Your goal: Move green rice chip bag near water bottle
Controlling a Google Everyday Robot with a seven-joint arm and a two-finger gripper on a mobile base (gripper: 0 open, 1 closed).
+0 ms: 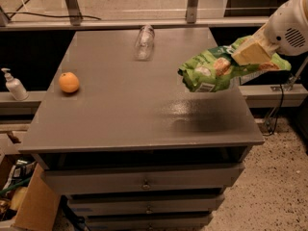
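One each: gripper [246,53] at upper right, green rice chip bag [211,72], water bottle [144,42], orange [69,82], pump dispenser [14,86].

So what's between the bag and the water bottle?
Camera view: only bare tabletop between green rice chip bag and water bottle; end effector grips the bag above the table's right edge.
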